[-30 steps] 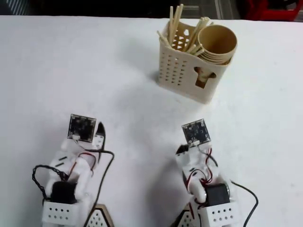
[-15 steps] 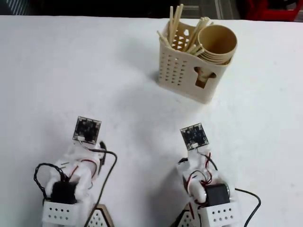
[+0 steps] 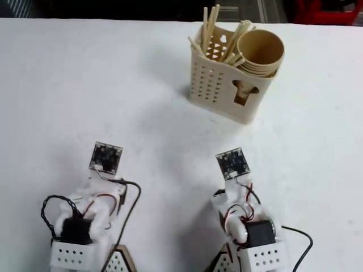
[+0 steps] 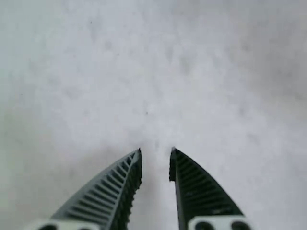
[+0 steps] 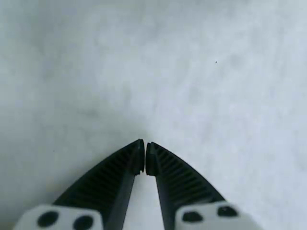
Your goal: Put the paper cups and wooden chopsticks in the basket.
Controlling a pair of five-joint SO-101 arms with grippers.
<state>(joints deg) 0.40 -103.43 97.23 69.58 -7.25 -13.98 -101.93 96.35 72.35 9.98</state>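
The white surface (image 3: 85,85) is seen to carry the perforated plastic basket (image 3: 218,90), which stands upright near the far edge, well apart from the two arms folded low at the near edge. A broad stretch of surface lies between the arms and the basket, so room for a reach is judged ample. Less room is offered behind the basket, where the far edge runs close.

The paper cups (image 3: 262,50) are nested in one stack inside the basket, at its right-hand end in the high view. They are judged light and thin-walled, easily crushed; a hold at the rim, with little force, would be called for. The wooden chopsticks (image 3: 212,28) are stood on end in the other part of the basket, leaning and fanned above its rim. They are judged stiff, slender and light, best pinched across the shaft near mid-length. The basket itself is probably light enough to be tipped by a knock against the protruding sticks.

With everything housed, the task is judged complete.

The left gripper (image 4: 156,152) is held just above the surface, its fingers slightly parted and nothing between them. The right gripper (image 5: 145,147) is closed tip to tip on nothing.
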